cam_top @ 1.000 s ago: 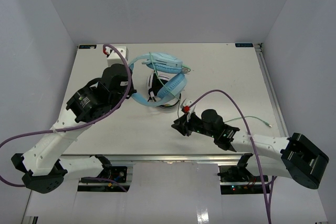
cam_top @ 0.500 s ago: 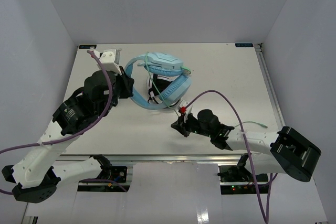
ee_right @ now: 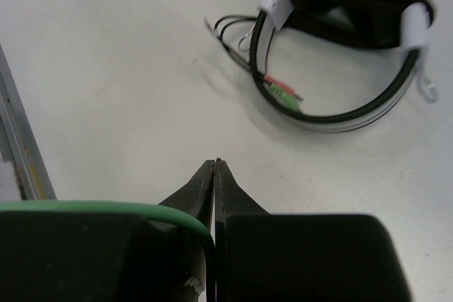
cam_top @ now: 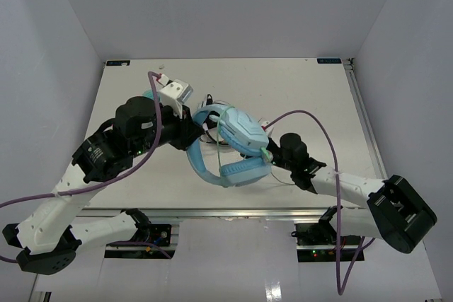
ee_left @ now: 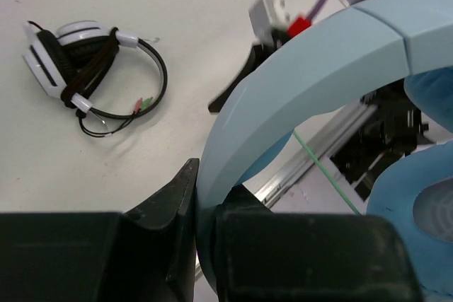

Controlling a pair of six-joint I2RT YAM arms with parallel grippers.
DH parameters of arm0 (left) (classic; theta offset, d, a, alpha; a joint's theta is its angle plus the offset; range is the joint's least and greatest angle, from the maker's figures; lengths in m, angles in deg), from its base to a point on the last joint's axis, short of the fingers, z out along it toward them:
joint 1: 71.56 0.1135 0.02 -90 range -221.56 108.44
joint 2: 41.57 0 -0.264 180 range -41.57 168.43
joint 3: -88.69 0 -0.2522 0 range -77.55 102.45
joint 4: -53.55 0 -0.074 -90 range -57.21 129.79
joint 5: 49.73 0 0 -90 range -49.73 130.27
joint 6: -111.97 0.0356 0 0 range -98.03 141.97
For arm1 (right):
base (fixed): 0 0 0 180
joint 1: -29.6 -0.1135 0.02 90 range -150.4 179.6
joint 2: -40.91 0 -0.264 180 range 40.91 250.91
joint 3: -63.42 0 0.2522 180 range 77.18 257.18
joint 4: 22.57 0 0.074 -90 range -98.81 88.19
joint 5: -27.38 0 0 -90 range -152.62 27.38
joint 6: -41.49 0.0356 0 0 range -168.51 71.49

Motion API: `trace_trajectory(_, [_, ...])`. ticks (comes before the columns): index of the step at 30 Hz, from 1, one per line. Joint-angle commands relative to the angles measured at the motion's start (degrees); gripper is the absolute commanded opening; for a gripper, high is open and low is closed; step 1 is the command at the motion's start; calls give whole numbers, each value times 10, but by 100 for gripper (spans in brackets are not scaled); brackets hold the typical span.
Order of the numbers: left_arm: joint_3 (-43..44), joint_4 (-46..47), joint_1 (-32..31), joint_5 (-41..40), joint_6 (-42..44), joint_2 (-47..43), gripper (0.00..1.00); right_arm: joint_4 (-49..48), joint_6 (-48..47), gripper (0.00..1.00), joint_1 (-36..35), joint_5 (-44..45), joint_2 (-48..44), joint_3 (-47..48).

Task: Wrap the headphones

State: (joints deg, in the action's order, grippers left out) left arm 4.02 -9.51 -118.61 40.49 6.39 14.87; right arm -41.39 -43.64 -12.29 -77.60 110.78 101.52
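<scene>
The light blue headphones (cam_top: 239,139) are held above the table, tilted, with the headband (ee_left: 304,76) curving to the near side. My left gripper (cam_top: 192,136) is shut on the headband; in the left wrist view the jaws (ee_left: 205,235) clamp the band, with an ear cup (ee_left: 417,231) at right. The thin green cable (cam_top: 267,152) runs from the cups to my right gripper (cam_top: 273,155). In the right wrist view that gripper (ee_right: 214,169) is shut, with the green cable (ee_right: 106,208) entering between its fingers.
Black-and-white headphones (ee_right: 354,5) with a bundled cord lie on the table under and behind the blue pair, also in the left wrist view (ee_left: 78,61). The table's metal front rail (cam_top: 212,210) runs along the near edge. White walls enclose three sides.
My left gripper has carried the blue headphones off the black-and-white pair toward the near right. My right gripper has moved right, up beside the ear cups, holding the cable.
</scene>
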Motion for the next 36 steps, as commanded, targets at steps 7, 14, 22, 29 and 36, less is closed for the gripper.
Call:
trace_trajectory(7, [-67, -34, -1, 83, 122, 42, 0, 210, -39, 8, 100, -43, -65, 222])
trace_trajectory(14, [-94, -58, -2, -80, 136, 125, 0, 361, -65, 8, 108, -44, -50, 330])
trace_trajectory(22, [-85, -69, -7, -203, 131, 187, 0, 433, -93, 8, 109, -27, -32, 392])
trace_trajectory(29, [-95, -57, -21, -313, 134, 216, 0, 463, -94, 8, 108, -79, -4, 445])
trace_trajectory(36, [-82, -45, -25, -405, 119, 225, 0, 465, -74, 8, 107, -151, -7, 451])
